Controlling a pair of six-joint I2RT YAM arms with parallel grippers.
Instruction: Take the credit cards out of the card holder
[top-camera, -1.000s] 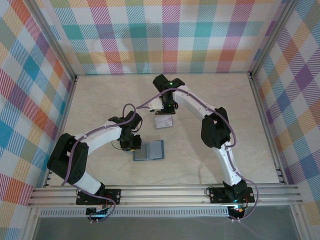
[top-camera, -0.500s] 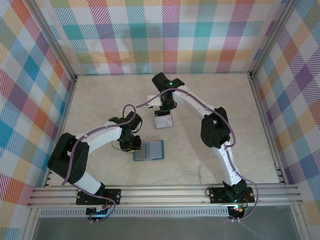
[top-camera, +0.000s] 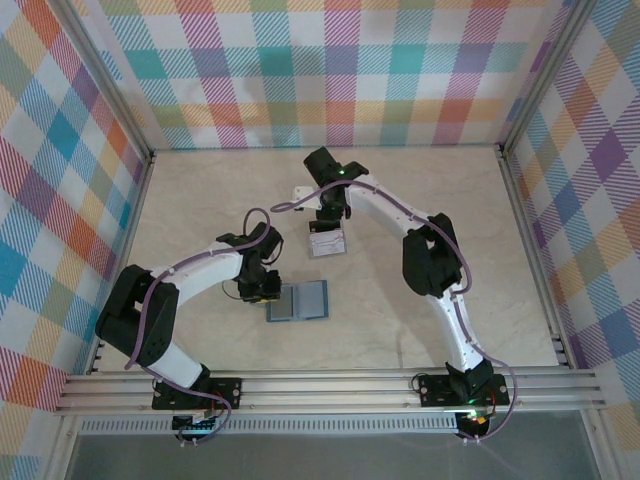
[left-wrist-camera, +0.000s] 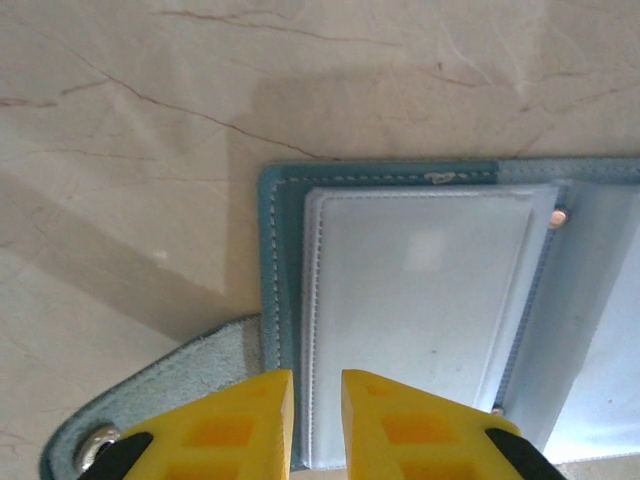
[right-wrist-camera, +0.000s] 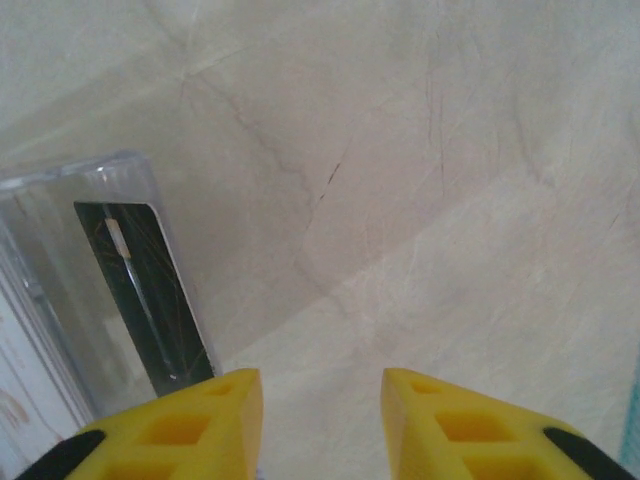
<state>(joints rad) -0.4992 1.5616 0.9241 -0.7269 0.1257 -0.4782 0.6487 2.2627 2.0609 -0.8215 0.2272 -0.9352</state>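
The teal card holder (top-camera: 300, 300) lies open and flat on the table in front of the left arm. In the left wrist view its pale inner pocket (left-wrist-camera: 420, 300) spreads out, with the side tab (left-wrist-camera: 150, 400) to the left. My left gripper (left-wrist-camera: 317, 385) sits at the holder's left edge, its yellow fingers nearly together with the stitched pocket edge between them. The credit cards (top-camera: 327, 243) lie on the table beyond the holder, whitish with a black band (right-wrist-camera: 140, 300). My right gripper (right-wrist-camera: 322, 385) stands open just beside the cards, with bare table between its fingers.
Checked walls enclose the marble table on three sides. A metal rail (top-camera: 330, 385) runs along the near edge by the arm bases. The right arm's elbow (top-camera: 430, 260) arches over the table's right half.
My right gripper has opened and drawn back a little toward the far side. The cards lie on the table. The left gripper has not moved.
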